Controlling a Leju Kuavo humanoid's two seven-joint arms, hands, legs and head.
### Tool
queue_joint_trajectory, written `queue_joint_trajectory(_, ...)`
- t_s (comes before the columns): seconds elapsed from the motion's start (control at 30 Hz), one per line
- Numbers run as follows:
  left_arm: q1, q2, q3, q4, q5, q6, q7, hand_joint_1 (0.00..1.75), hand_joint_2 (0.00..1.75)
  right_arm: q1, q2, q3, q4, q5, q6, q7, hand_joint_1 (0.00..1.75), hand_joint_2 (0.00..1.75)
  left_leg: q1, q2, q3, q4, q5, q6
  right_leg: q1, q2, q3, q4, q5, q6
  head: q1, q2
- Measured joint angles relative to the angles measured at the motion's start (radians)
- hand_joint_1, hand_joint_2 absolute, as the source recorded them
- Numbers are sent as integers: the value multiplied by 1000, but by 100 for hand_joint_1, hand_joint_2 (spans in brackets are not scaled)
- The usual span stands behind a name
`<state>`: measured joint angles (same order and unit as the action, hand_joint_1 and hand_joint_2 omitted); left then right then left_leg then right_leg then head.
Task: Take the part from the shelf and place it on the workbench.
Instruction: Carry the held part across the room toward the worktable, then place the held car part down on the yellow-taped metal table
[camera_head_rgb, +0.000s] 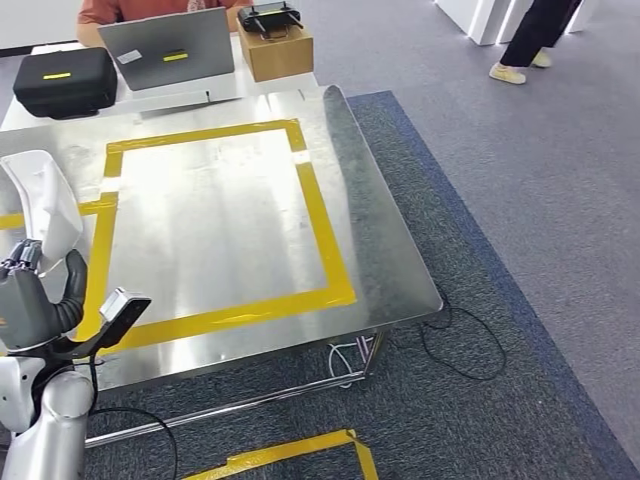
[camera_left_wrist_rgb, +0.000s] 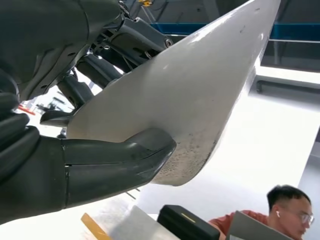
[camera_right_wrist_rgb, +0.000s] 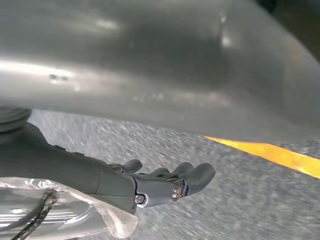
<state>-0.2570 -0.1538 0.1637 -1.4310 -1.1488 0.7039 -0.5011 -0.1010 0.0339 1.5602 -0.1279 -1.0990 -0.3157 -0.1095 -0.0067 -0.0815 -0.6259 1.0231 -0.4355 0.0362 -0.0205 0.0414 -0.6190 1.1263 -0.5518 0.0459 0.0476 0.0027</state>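
Observation:
The part (camera_head_rgb: 45, 205) is a pale grey curved sheet at the lower left of the head view, raised over the near left edge of the steel workbench (camera_head_rgb: 377, 250). My left hand (camera_head_rgb: 34, 300) holds it from below. In the left wrist view the part (camera_left_wrist_rgb: 188, 95) is broad, and the hand's thumb (camera_left_wrist_rgb: 124, 157) presses against its face with the dark fingers behind it. My right hand (camera_right_wrist_rgb: 166, 182) hangs over grey carpet with its fingers stretched out and nothing in them. A yellow tape square (camera_head_rgb: 317, 210) marks the bench top.
At the far side of the bench stand a black case (camera_head_rgb: 66, 80), a grey laptop (camera_head_rgb: 170, 48) and a cardboard box (camera_head_rgb: 275, 50), with a person seated behind them. Another person walks at the top right (camera_head_rgb: 536, 40). Cables (camera_head_rgb: 460, 345) lie under the bench's near right corner.

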Motion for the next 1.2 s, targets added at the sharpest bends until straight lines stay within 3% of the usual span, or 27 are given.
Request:
queue_joint_trajectory(0.03,0,0,0,0,0,0,0,175,175,-1,0,0,0,0,0,0,0,0,2,-23,0,0,1,-8,0,17,29,-72,38,-5,0,0)
queue_joint_trajectory(0.07,1,0,0,0,0,0,1,175,175,-3,0,1,0,0,0,0,0,0,5,-40,-2,-1,3,-17,0,30,49,-111,50,-11,0,0)
queue_joint_trajectory(0.1,2,1,0,0,0,0,1,175,175,-3,0,1,0,0,0,0,0,0,7,-51,-4,-3,5,-24,0,19,53,-113,52,-16,1,0)
queue_joint_trajectory(0.13,3,2,1,0,0,0,1,175,175,-3,1,1,-1,0,0,0,0,0,6,-47,-5,-1,3,-30,-1,8,57,-118,54,-22,1,0)
queue_joint_trajectory(0.2,2,5,1,0,0,0,2,175,175,-3,1,1,0,1,0,-1,0,0,4,0,-27,50,-28,-40,-5,-17,67,-127,56,-35,-4,0)
queue_joint_trajectory(0.27,2,6,0,0,-1,1,3,175,175,-2,0,2,0,0,0,-2,0,0,7,59,-88,179,-89,-50,-3,-43,73,-129,52,-42,-8,0)
queue_joint_trajectory(0.33,5,6,0,1,-2,0,4,175,175,0,0,2,0,-4,0,-8,0,0,14,74,-136,276,-116,-57,-2,-65,77,-128,47,-42,-8,0)
queue_joint_trajectory(0.37,7,6,0,1,-2,0,6,175,175,0,0,1,0,-8,1,-13,0,0,16,75,-134,272,-103,-59,-2,-73,79,-128,44,-41,-8,0)
queue_joint_trajectory(0.4,7,7,0,2,-2,0,7,175,175,0,0,1,0,-14,2,-18,0,0,18,77,-110,227,-72,-59,-2,-79,83,-128,42,-39,-8,0)
queue_joint_trajectory(0.47,7,10,0,2,-2,0,8,175,175,-2,0,1,0,-25,7,-26,0,0,17,86,-35,86,-13,-53,0,-88,90,-128,35,-33,-8,0)
queue_joint_trajectory(0.53,7,13,-2,2,-7,0,10,175,175,-4,0,0,0,-33,18,-29,0,0,14,93,8,2,4,-46,4,-93,91,-126,30,-28,-7,0)
queue_joint_trajectory(0.67,7,16,-14,5,-26,0,21,175,175,-3,0,-2,0,-42,39,-35,0,0,12,93,10,-10,-1,-42,7,-93,93,-132,30,-32,-4,0)
queue_joint_trajectory(0.93,3,23,-36,18,-66,0,45,175,175,-3,0,-4,0,-46,56,-44,0,0,10,94,10,-9,-5,-32,6,-93,97,-148,36,-16,-4,0)
queue_joint_trajectory(1.2,-64,64,-95,139,-147,0,174,175,175,-4,0,-4,0,-51,65,-49,0,0,11,94,11,-9,-2,-29,7,-93,99,-148,38,-10,-5,0)
